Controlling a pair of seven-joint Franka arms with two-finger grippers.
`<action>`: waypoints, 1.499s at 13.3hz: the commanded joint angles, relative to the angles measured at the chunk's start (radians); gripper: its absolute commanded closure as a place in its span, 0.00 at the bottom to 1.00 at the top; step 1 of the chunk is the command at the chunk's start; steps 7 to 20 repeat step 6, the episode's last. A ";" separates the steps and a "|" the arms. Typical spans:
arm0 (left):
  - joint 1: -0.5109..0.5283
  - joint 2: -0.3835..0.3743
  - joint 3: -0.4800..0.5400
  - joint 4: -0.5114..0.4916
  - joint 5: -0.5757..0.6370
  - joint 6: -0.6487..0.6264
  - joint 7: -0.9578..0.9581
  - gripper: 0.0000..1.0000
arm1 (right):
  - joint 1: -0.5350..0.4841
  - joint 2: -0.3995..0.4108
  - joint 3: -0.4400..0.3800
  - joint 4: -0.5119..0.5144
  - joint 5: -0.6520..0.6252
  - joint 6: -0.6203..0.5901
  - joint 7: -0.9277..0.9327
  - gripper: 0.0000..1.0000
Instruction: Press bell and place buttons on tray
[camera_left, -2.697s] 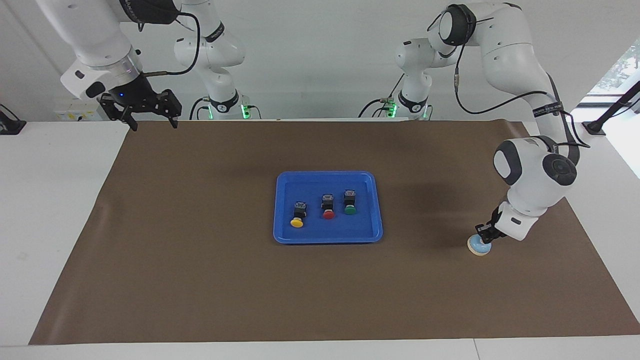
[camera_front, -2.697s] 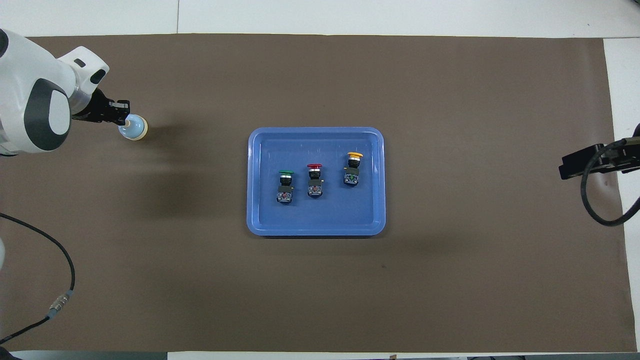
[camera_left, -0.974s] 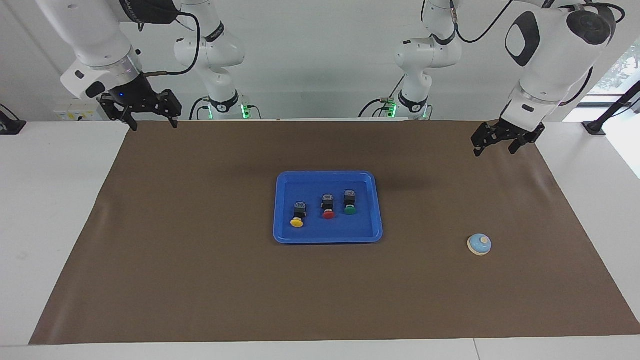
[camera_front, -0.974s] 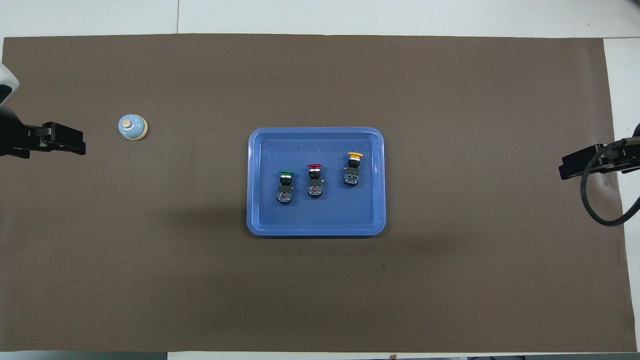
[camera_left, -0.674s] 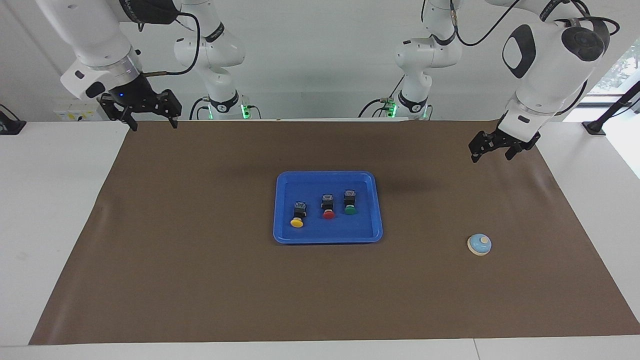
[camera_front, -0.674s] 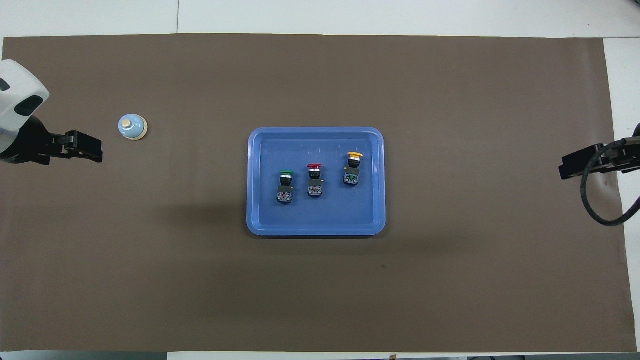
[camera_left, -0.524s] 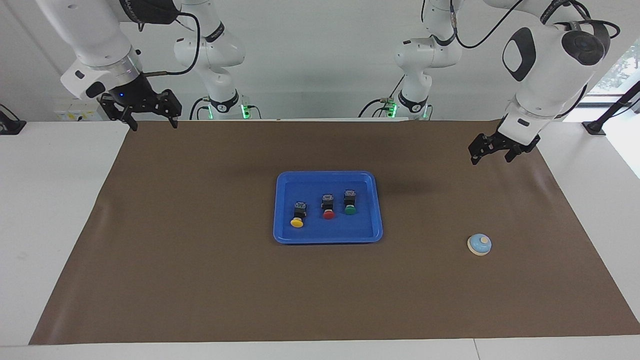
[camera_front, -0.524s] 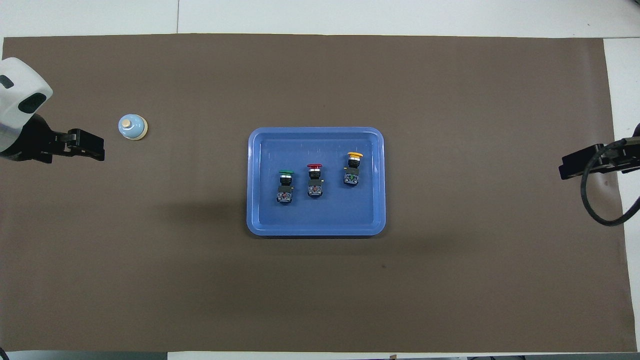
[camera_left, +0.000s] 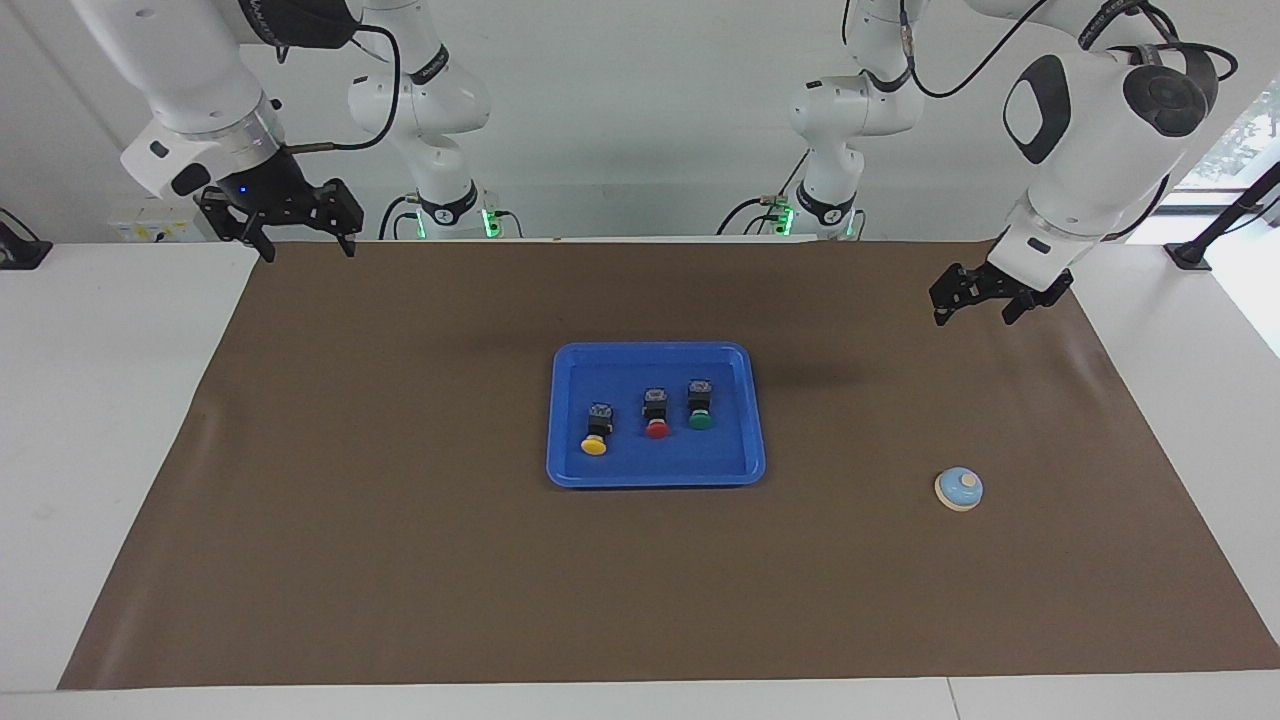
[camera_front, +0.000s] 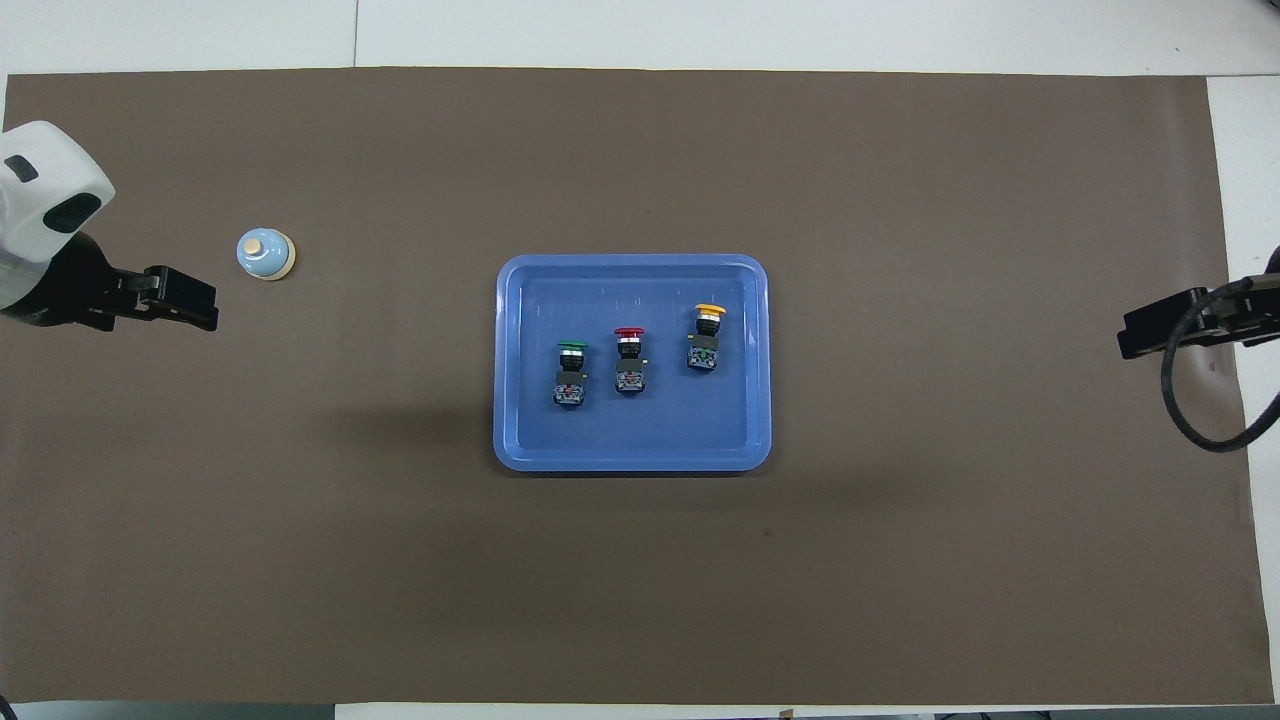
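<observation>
The light blue bell (camera_left: 959, 489) (camera_front: 265, 254) stands alone on the brown mat toward the left arm's end of the table. The blue tray (camera_left: 655, 478) (camera_front: 632, 462) lies mid-table. It holds the green button (camera_left: 700, 405) (camera_front: 571, 372), the red button (camera_left: 656, 413) (camera_front: 629, 358) and the yellow button (camera_left: 596, 430) (camera_front: 707, 338), all lying on their sides. My left gripper (camera_left: 972, 308) (camera_front: 195, 308) is open, empty, raised over the mat, clear of the bell. My right gripper (camera_left: 305, 243) (camera_front: 1135, 340) is open, empty and waits raised over the mat's edge at the right arm's end.
A brown mat (camera_left: 400, 560) covers most of the white table (camera_left: 100, 420). A black cable (camera_front: 1195, 420) hangs by the right gripper.
The left gripper, down on the bell 2.7 s ago, has lifted off it. Over the last second it has sunk slightly and drifted toward the tray. The right arm has not moved.
</observation>
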 joint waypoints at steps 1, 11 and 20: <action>-0.012 0.006 0.010 0.033 -0.022 -0.033 0.020 0.00 | -0.016 -0.022 0.013 -0.026 -0.009 0.012 -0.018 0.00; -0.012 -0.003 0.010 0.042 -0.022 -0.047 0.017 0.00 | -0.016 -0.022 0.013 -0.026 -0.009 0.012 -0.018 0.00; -0.012 -0.003 0.010 0.042 -0.022 -0.047 0.017 0.00 | -0.016 -0.022 0.013 -0.026 -0.009 0.012 -0.018 0.00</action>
